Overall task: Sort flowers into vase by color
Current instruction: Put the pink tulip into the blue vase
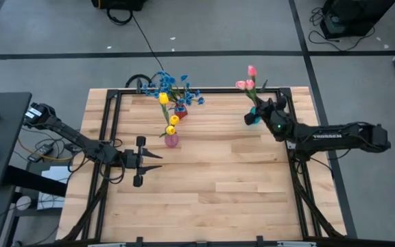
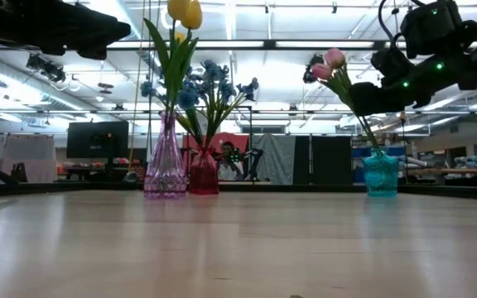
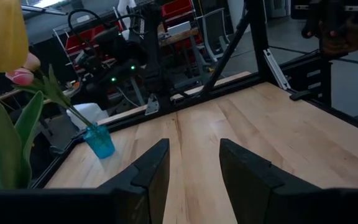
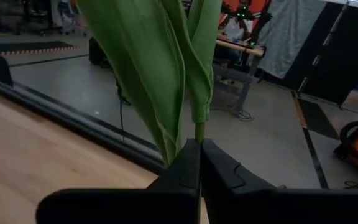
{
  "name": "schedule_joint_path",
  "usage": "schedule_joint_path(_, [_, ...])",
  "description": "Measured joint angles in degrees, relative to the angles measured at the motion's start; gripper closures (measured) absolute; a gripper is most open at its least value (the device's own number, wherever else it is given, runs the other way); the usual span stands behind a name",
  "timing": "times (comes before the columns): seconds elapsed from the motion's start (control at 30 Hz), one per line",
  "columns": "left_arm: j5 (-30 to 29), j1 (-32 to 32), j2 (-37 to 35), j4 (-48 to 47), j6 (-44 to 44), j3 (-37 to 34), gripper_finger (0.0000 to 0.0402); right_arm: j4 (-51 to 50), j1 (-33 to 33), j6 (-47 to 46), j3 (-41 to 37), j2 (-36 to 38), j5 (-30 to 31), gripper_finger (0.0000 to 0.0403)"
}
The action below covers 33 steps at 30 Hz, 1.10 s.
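- Pinching a pink tulip (image 1: 252, 71) stem, your right gripper (image 4: 198, 163) sits just above the teal vase (image 2: 380, 173); stem runs near upright, foot in the vase.
- Your left gripper (image 3: 191, 168), fingers apart, waits well away from that vase.

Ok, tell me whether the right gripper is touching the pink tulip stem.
Touching. In the right wrist view the right gripper has its fingers closed on the thin green pink tulip stem, with no gap showing on either side of it.

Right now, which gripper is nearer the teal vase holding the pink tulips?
The right. The right gripper is at the teal vase, shut on a pink tulip stem. The left gripper hangs open far across the table.
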<state>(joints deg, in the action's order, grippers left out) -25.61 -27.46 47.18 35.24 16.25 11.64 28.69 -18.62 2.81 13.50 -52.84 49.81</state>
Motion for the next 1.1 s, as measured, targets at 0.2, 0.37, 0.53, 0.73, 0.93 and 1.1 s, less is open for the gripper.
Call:
schedule_joint_path(0.2, [0.02,0.00,0.00,0.26,0.59,0.00,0.0254,2.48,3.11,-3.02,-1.80,-0.02,-1.01,0.0392])
schedule_joint_path(0.37, [0.04,0.00,-0.02,1.44,1.33,0.00,0.0254,7.33,4.13,-5.25,-3.23,-0.02,-3.22,0.0392])
schedule_joint_path(0.53, [0.09,-0.01,-0.02,1.34,1.33,0.00,0.0254,10.27,4.46,-5.60,-4.24,-0.02,-3.35,0.0393])
schedule_joint_path(0.73, [0.04,-0.02,-0.02,1.30,1.46,0.00,0.0254,10.30,4.51,-9.67,-5.20,-0.24,-7.52,0.0393])
schedule_joint_path(0.93, [-0.22,0.00,-0.02,1.31,1.51,0.00,0.0254,14.35,6.49,-9.50,-5.20,-2.47,-7.92,0.0393])
schedule_joint_path(1.1, [-0.27,-0.01,-0.02,1.38,1.53,0.00,0.0254,16.57,8.41,-7.63,-5.20,-4.65,-7.92,0.0393])
